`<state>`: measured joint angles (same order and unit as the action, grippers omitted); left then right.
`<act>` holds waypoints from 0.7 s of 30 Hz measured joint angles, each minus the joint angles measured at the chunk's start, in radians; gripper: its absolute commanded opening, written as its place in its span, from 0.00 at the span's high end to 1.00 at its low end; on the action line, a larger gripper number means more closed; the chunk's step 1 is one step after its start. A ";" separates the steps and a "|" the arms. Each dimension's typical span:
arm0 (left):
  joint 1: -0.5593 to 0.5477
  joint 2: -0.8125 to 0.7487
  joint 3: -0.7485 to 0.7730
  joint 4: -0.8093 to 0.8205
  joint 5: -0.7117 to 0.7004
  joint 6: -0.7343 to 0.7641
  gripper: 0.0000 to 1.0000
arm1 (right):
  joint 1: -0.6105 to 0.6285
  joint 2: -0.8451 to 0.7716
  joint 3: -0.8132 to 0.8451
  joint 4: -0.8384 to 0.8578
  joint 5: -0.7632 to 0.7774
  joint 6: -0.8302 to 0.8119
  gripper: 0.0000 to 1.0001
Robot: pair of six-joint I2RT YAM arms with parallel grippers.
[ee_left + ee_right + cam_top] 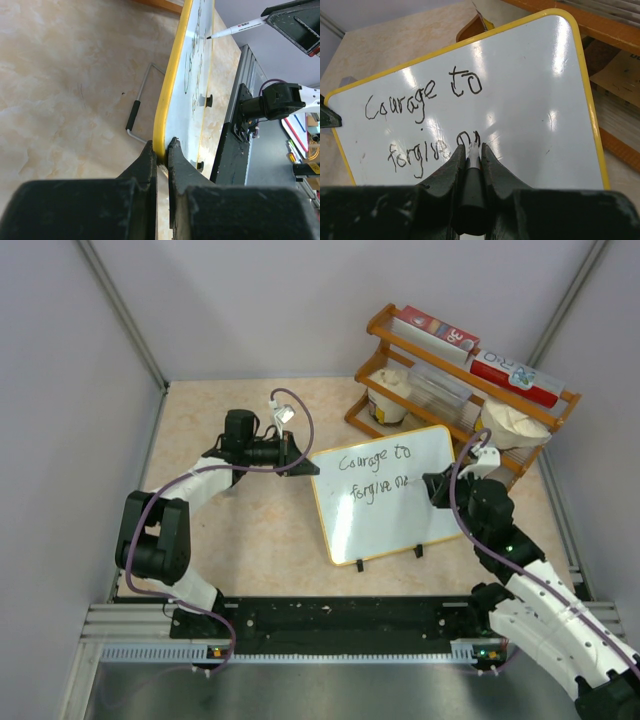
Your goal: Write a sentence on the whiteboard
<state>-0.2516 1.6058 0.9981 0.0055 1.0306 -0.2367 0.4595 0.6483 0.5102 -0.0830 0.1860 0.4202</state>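
The whiteboard [400, 525] stands tilted on the table, white with a yellow rim [170, 85]. The sentence [373, 462] is black handwriting in two lines, "Courage to" over "forgive" plus two more strokes [420, 95]. My left gripper [308, 468] is shut on the board's left edge, its fingertips [161, 147] pinching the rim. My right gripper [471, 147] is shut on a black-and-white marker [470, 185]. The marker's tip [209, 37] touches the board at the end of the second line.
A wooden rack [460, 370] with red boxes and white bowls stands right behind the board. The board's wire stand [137, 107] sticks out behind it on the table. The black arm rail [330, 625] runs along the near edge. Grey walls enclose three sides.
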 measured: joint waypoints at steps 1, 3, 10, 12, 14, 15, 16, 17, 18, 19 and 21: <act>0.000 0.000 0.000 0.000 0.000 0.000 1.00 | 0.000 -0.003 0.000 0.000 0.000 0.000 1.00; 0.000 0.000 0.000 0.001 0.000 0.000 1.00 | 0.000 -0.010 0.000 0.001 -0.002 -0.002 1.00; 0.000 0.000 0.000 0.001 0.000 0.000 1.00 | 0.000 -0.013 0.002 0.008 0.013 -0.026 1.00; 0.000 0.000 0.000 0.001 0.000 0.000 1.00 | 0.000 -0.012 0.002 0.008 0.021 -0.031 1.00; 0.000 0.000 0.000 0.001 0.000 0.000 1.00 | -0.005 -0.009 0.002 0.008 0.027 -0.034 1.00; 0.000 0.000 0.000 0.001 0.000 0.000 1.00 | -0.008 -0.006 0.002 0.010 0.029 -0.034 1.00; 0.000 0.000 0.000 0.001 0.000 0.000 1.00 | -0.013 -0.005 0.002 0.010 0.029 -0.035 1.00; 0.000 0.000 0.000 0.001 0.000 0.000 1.00 | -0.016 -0.005 0.002 0.010 0.029 -0.035 1.00; 0.000 0.000 0.000 0.001 0.000 0.000 1.00 | -0.018 -0.005 0.002 0.012 0.029 -0.035 1.00; 0.000 0.000 0.000 0.001 0.000 0.000 1.00 | -0.020 -0.006 0.002 0.015 0.028 -0.035 1.00; 0.000 0.000 0.000 0.001 0.000 0.000 1.00 | -0.025 -0.007 0.002 0.016 0.017 -0.035 1.00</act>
<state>-0.2520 1.6058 0.9981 0.0067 1.0309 -0.2367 0.4343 0.6411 0.5125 -0.0666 0.2028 0.3851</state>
